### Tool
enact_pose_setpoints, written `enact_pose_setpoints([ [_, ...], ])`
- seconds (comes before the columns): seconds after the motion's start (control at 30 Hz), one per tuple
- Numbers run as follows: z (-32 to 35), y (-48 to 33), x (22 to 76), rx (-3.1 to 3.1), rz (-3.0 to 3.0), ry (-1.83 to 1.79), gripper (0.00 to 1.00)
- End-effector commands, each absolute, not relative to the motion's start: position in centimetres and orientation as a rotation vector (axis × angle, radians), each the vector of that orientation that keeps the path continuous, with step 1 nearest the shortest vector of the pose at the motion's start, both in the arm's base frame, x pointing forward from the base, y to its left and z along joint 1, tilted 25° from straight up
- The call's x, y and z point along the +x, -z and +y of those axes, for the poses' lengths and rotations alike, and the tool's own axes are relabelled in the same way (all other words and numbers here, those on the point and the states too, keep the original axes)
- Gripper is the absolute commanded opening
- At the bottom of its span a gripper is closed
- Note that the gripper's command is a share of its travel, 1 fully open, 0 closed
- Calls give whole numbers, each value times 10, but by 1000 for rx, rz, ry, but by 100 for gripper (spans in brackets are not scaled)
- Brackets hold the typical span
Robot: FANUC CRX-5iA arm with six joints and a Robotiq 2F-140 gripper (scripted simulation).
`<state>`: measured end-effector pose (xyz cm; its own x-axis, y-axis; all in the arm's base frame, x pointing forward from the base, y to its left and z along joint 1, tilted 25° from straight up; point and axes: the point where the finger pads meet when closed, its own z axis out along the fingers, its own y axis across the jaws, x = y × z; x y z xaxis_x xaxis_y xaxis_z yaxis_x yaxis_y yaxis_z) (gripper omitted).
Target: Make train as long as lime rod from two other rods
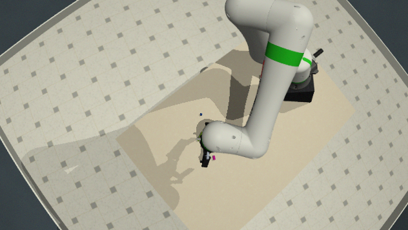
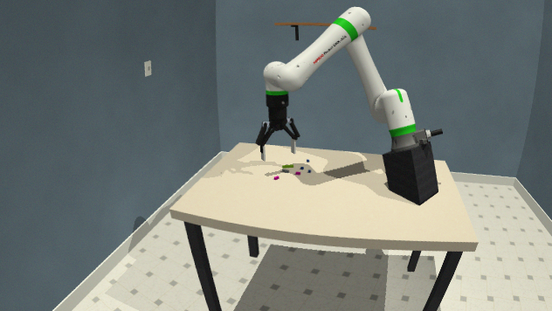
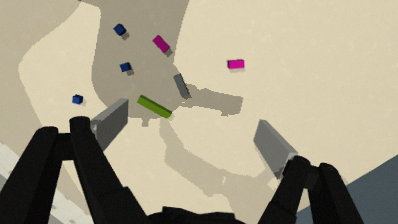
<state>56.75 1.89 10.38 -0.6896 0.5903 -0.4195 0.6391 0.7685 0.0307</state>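
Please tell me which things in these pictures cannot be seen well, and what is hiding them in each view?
- Top view: the white arm covers most rods; only one blue rod and one magenta rod show, both very small.
- Exterior view: the rods, such as the lime rod, are too small to judge their gaps or lengths.
- Wrist view: the gripper with open, empty jaws hides the table's near part; its edges are cut off.

rods (image 3: 154,106) clustered, open table (image 3: 310,100) alongside

End effector (image 2: 278,147) wide open, empty
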Motion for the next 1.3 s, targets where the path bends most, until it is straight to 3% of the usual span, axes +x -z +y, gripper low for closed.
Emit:
enact_pose_setpoints([
  [0.0,-4,-116,561,934,2555,165,100],
  [0.27,-82,-156,526,932,2555,164,100],
  [1.27,-90,-160,521,931,2554,164,100],
])
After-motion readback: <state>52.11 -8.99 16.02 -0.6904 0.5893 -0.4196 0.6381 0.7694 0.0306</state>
